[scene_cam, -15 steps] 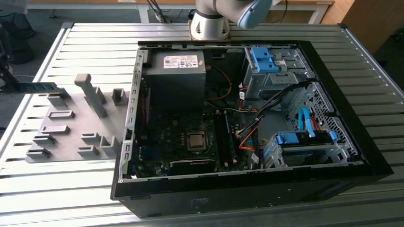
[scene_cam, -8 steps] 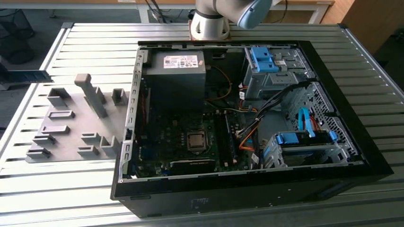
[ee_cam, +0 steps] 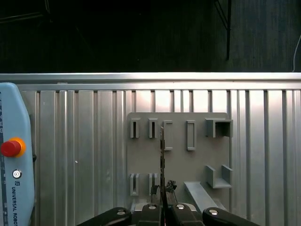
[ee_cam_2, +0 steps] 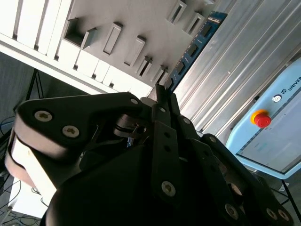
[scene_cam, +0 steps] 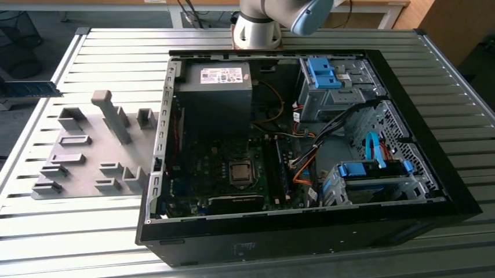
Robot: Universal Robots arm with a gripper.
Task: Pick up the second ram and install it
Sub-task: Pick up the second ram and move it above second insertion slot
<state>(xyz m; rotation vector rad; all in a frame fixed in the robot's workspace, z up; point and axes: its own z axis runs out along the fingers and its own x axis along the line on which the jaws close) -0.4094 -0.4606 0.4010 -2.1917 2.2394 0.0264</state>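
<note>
The second ram (ee_cam_2: 194, 48) is a long blue circuit-board stick with dark chips. It juts out from between my fingers above the grey holder plate (ee_cam_2: 122, 23). My gripper (ee_cam_2: 162, 92) is shut on one end of it. In the first wrist view the ram (ee_cam: 162, 153) shows edge-on as a thin dark line over the plate (ee_cam: 197, 160), with my gripper (ee_cam: 162, 189) closed around its near end. In the exterior view the stick (scene_cam: 31, 88) hangs at the far left, above the table edge and apart from the open computer case (scene_cam: 433, 174).
The case lies open on the slatted metal table (scene_cam: 116, 52), showing its motherboard (scene_cam: 232, 168), cables and blue drive-bay latches (scene_cam: 325, 72). Grey holders (scene_cam: 112, 116) stand up from the plate. A teach pendant (ee_cam: 14, 179) with a red button lies beside the plate. The arm base (scene_cam: 255, 29) stands behind the case.
</note>
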